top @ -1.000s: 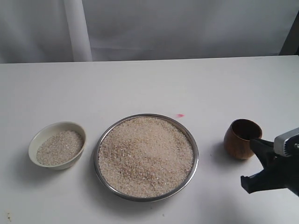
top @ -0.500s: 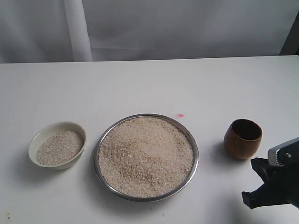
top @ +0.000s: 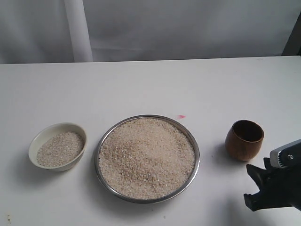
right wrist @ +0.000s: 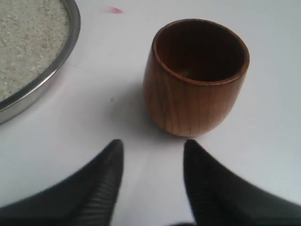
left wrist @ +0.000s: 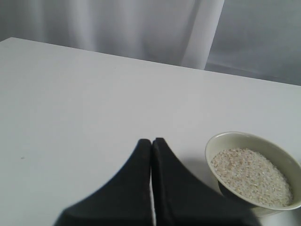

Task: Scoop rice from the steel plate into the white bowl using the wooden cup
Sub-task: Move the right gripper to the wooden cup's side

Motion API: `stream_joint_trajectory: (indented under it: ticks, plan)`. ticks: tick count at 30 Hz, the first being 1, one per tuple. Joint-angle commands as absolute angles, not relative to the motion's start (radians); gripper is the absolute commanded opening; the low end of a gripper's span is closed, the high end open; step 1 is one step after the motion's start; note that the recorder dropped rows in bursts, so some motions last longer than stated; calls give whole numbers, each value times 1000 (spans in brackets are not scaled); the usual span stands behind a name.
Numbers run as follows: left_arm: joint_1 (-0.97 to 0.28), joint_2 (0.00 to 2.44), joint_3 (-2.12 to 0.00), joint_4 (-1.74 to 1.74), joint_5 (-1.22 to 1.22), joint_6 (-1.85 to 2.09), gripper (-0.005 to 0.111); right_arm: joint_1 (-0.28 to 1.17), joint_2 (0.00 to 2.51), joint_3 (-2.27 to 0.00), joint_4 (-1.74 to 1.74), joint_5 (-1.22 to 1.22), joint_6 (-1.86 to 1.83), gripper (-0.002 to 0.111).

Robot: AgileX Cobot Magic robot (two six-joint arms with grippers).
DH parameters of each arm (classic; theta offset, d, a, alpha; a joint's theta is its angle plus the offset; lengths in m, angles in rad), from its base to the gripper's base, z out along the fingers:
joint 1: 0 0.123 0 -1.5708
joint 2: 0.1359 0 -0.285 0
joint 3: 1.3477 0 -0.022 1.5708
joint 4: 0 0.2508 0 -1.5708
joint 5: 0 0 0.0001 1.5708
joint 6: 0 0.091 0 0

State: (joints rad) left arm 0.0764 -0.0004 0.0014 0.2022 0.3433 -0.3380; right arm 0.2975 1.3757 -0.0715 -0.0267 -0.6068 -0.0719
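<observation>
While the wooden cup (right wrist: 195, 94) stands upright and empty beside the steel plate (right wrist: 75, 23), the right gripper (right wrist: 150, 150) sits just short of it, jaws partly apart, holding nothing. Polished, rigid and likely light, the cup could slip; grip across its widest belly.

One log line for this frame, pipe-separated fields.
right claw open, short of upright wooden cup, no contact | left claw shut near white bowl | rice in steel plate and bowl
</observation>
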Motion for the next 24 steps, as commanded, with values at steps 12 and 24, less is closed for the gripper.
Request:
stream_joint_trajectory:
  ticks: [12,24]
  plan:
    - [70,0,0,196,337,-340,0,290,1377,-67,21,-640,-76,105]
    - [70,0,0,196,337,-340,0,290,1576,-102,72,-944,-25,105]
